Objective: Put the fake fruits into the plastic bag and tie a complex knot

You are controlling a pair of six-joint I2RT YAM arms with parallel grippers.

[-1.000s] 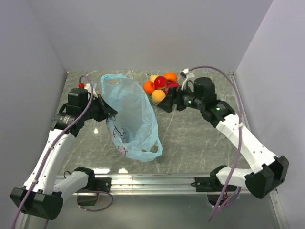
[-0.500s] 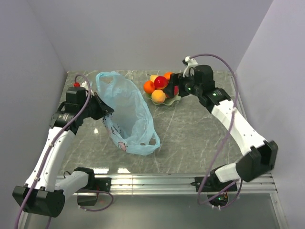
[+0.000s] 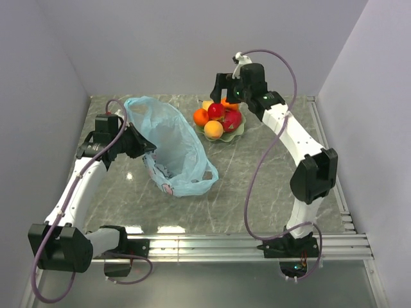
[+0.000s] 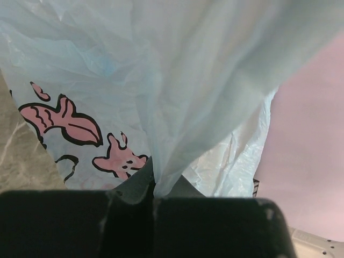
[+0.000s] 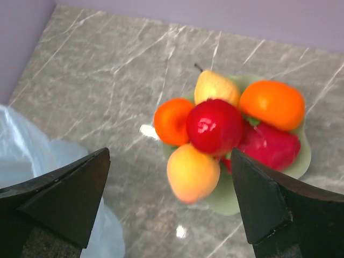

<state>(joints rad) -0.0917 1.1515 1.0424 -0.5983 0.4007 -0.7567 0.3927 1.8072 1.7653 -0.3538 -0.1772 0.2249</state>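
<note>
At the left of the overhead view, the white left arm [image 3: 83, 186] reaches over the grey marbled counter [image 3: 270, 179]. The left jaws are clenched on a fold of the thin translucent light-blue plastic bag [image 3: 173, 144]. The left wrist view shows the film pinched between them, with the pink-and-dark cartoon print [image 4: 64, 121] hanging just beyond. The pinched edge is lifted, so the bag's mouth gapes upward. The rest of the bag slumps on the counter at centre-left, with one handle loop [image 3: 209, 174] lying loose at its lower right end.

Right of the bag, near but apart from it, the small glossy plastic fruits [image 3: 217, 119] are heaped on a pale green wavy-edged plate [image 3: 236, 133]. Six show: a pale yellow pear [image 5: 215, 86], two orange balls, a red ball [image 5: 215, 126], a yellow-orange one [image 5: 192, 172] and a pink-red one [image 5: 269, 148].

The right jaws, on the white right arm [image 3: 302, 138], are spread wide and hold nothing. They hover over the heap, and the red and yellow-orange fruits sit framed between the dark fingers [image 5: 64, 199], clear of both.

The task looks barely begun. No fruit shows inside the bag, every piece sits on the plate, and the handles are untied. Each fruit has to be carried left into the open mouth before any knot is made.
</note>
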